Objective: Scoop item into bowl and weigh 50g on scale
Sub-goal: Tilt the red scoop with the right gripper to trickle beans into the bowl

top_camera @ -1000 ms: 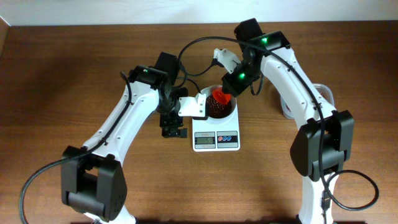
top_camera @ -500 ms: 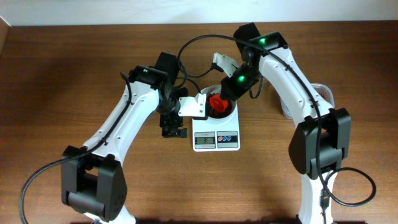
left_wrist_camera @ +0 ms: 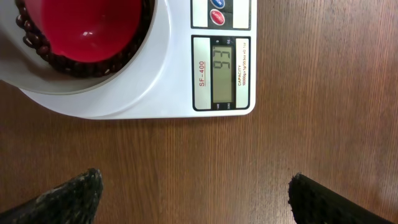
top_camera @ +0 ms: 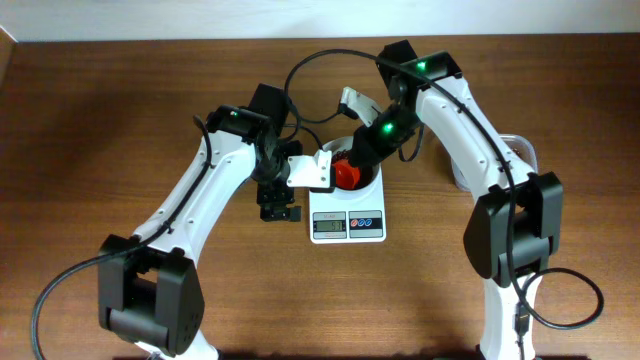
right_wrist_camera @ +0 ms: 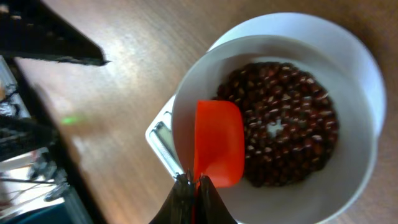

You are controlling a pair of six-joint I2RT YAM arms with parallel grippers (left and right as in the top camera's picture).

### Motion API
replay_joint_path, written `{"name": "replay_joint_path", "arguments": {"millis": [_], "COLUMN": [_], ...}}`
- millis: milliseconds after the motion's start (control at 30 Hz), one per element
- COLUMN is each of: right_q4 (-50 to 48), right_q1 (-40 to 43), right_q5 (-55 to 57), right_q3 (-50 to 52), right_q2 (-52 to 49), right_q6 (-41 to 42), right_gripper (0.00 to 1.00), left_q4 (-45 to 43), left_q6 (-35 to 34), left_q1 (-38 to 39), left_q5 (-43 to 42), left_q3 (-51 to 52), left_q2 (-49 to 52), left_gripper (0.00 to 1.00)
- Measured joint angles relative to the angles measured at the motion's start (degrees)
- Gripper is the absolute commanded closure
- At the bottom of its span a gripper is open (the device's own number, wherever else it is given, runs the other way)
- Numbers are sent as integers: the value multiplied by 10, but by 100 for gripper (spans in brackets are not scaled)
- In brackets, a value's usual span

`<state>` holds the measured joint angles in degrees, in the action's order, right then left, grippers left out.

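The white bowl [top_camera: 374, 177] stands on the white scale [top_camera: 347, 226] and holds many dark reddish-brown beans [right_wrist_camera: 286, 124]. My right gripper [right_wrist_camera: 193, 186] is shut on the handle of the orange-red scoop [right_wrist_camera: 217, 143], whose cup lies in the bowl [right_wrist_camera: 348, 180] on the beans. In the overhead view the right gripper [top_camera: 362, 156] reaches over the bowl's far rim with the scoop [top_camera: 346, 176]. My left gripper [top_camera: 279, 212] is open and empty above the wood left of the scale. Its view [left_wrist_camera: 199, 208] shows the scale display [left_wrist_camera: 224, 68] lit, the bowl [left_wrist_camera: 124, 87], the scoop [left_wrist_camera: 87, 28] and beans [left_wrist_camera: 34, 40].
A clear plastic tub [top_camera: 522, 152] sits at the right, mostly hidden behind my right arm. Cables loop over the table behind the bowl. The table's far edge meets a white wall [top_camera: 200, 15].
My right gripper has moved the scoop toward the near side of the bowl. The left arm has not moved.
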<state>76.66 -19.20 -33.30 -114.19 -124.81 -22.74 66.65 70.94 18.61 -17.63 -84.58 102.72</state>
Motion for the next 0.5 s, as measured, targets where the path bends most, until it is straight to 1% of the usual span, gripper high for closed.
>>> {"name": "replay_joint_path", "arguments": {"millis": [133, 267, 367, 500], "right_q4": [11, 13, 13, 9], "right_q1": [29, 84, 106, 101], "right_q5": [-53, -138, -167, -167], "right_q3": [0, 0, 0, 0], "right_q2": [0, 0, 0, 0], "right_q6": [0, 0, 0, -1], "right_gripper": [96, 96, 96, 96], "left_q4": [0, 0, 0, 0], "left_q6": [0, 0, 0, 0], "left_q1": [0, 0, 0, 0], "left_q5": [0, 0, 0, 0], "left_q3": [0, 0, 0, 0], "left_q2": [0, 0, 0, 0], "left_gripper": [1, 1, 1, 2]}}
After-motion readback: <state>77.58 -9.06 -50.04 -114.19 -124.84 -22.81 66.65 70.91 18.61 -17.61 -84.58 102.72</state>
